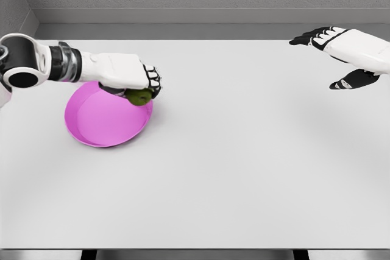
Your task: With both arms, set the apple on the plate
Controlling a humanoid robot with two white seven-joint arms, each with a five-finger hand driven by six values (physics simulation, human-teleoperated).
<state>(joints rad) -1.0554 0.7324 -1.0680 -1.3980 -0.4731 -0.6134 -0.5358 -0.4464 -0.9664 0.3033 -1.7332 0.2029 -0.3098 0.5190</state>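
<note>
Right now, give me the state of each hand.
Left hand: closed on the green apple, over the pink plate.
Right hand: open, empty.

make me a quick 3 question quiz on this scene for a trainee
1. True or false: the left hand is shut on the green apple.
2. The apple is held over which part of the pink plate? A) its upper right rim B) its lower left rim C) nowhere near it
3. Fill in: the right hand has its fingers ____ and holds nothing.

Key: 1 true; 2 A; 3 open
</note>
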